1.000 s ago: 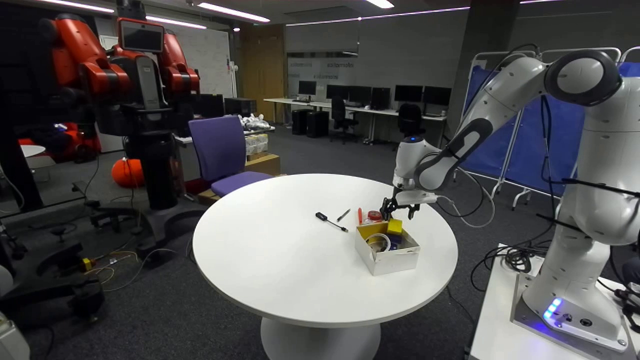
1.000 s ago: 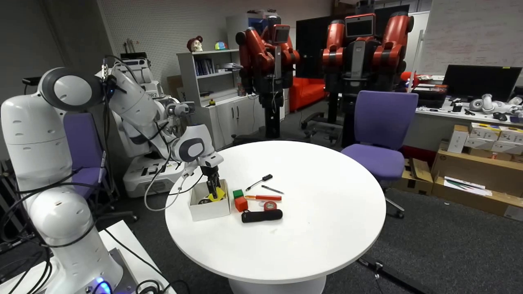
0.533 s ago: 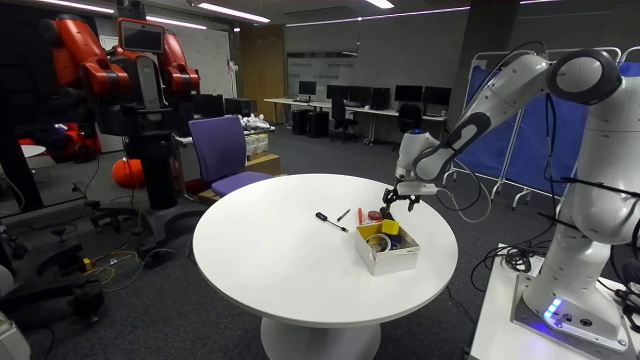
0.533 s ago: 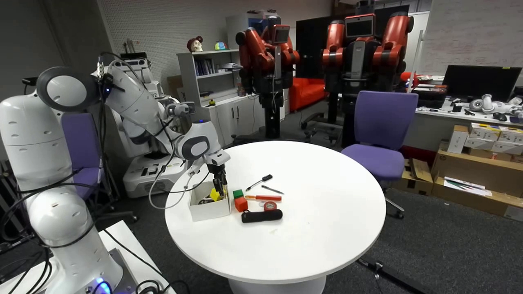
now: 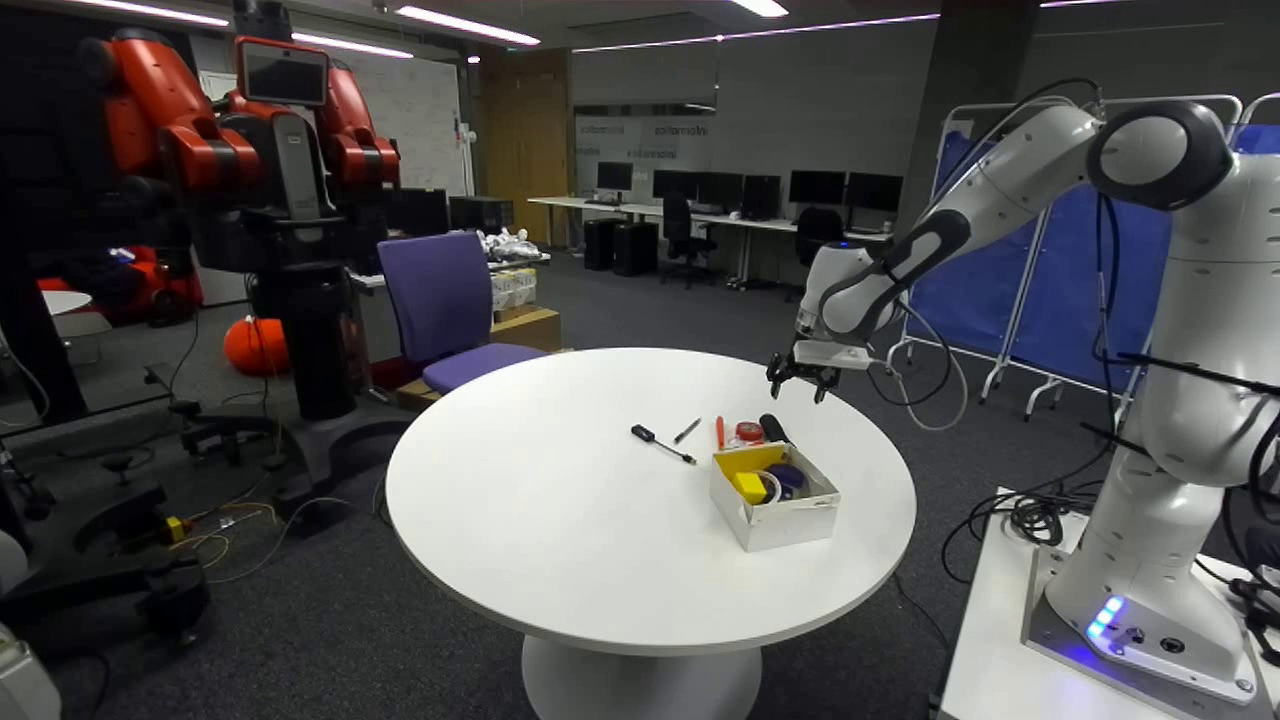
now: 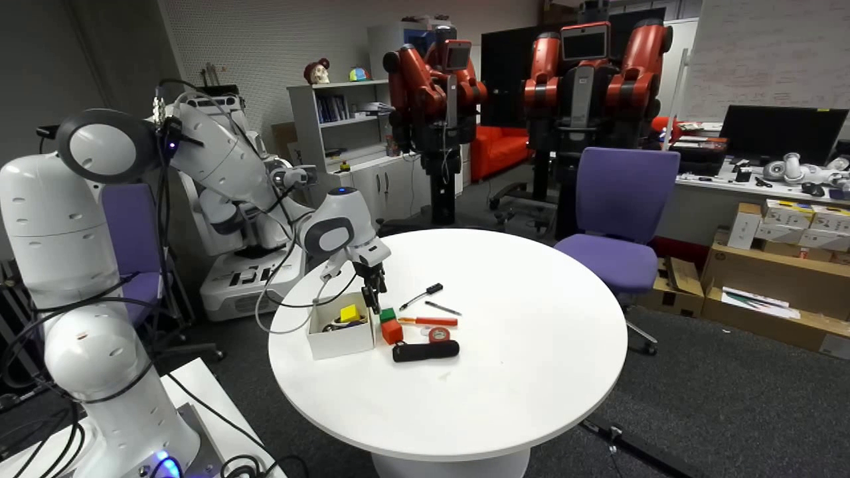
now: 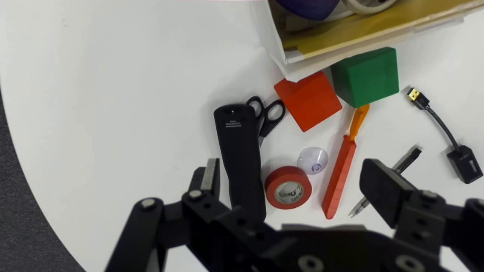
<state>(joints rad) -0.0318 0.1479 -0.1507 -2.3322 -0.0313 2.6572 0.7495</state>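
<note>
My gripper [image 7: 291, 170] stands open with nothing between its fingers, above the table items. In the wrist view a red tape roll [image 7: 288, 175], a clear suction cup [image 7: 312, 156] and a red-and-orange stick-like tool [image 7: 339, 177] appear between the jaws, lower down. A black elongated case [image 7: 240, 151] runs beside the left finger, and a pen [image 7: 409, 160] lies partly behind the right one. The yellow block [image 5: 749, 488] rests inside the white box [image 5: 795, 525], beside a ring and a dark purple thing [image 5: 786, 477]. In an exterior view the gripper [image 6: 373, 307] hangs just beyond the box rim.
A red block [image 7: 310, 100] and a green block [image 7: 372, 75] sit against the box, with black-handled scissors [image 7: 275, 115] near them. A USB adapter [image 7: 467, 164] lies further off. The round white table [image 6: 518, 372] has a purple chair [image 6: 607, 265] behind it.
The gripper has risen and moved away from the box, over the loose items. The yellow block, near the fingers and tilted before, now lies lower in the box. The jaws have stayed open.
</note>
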